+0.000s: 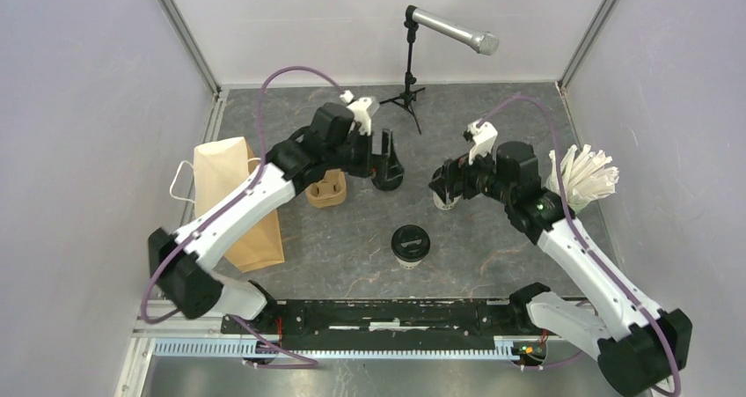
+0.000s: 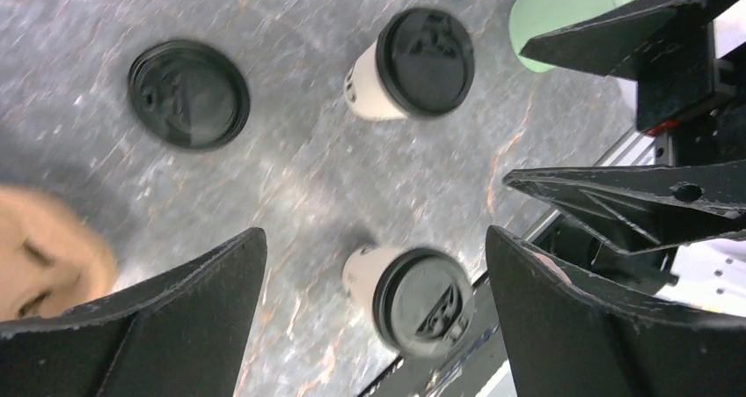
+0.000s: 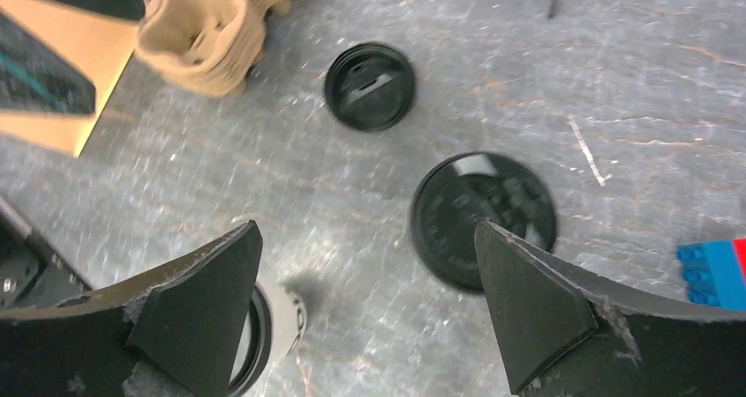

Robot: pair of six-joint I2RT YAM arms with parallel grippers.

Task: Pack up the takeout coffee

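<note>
Cups (image 1: pixel 410 245) stand lidded right of the cup carrier (image 1: pixel 327 188), unpacked; my left gripper (image 2: pixel 374 234) and right gripper (image 3: pixel 365 230) hover there, jaws spread to grasp them.

Lab recording booth: white panel walls (image 1: pixel 79 106), aluminium framing (image 1: pixel 185 36), microphone (image 1: pixel 453 30) on stand (image 1: pixel 409 71)

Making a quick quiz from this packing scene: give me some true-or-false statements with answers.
1. Two lidded coffee cups stand on the table. True.
2. A cup sits in the cardboard carrier. False: no cup is in it.
3. The left gripper and right gripper are both open. True.
4. The straws stand in the paper bag. False: they stand in a pale green cup; the bag lies on the left arm's side.
</note>
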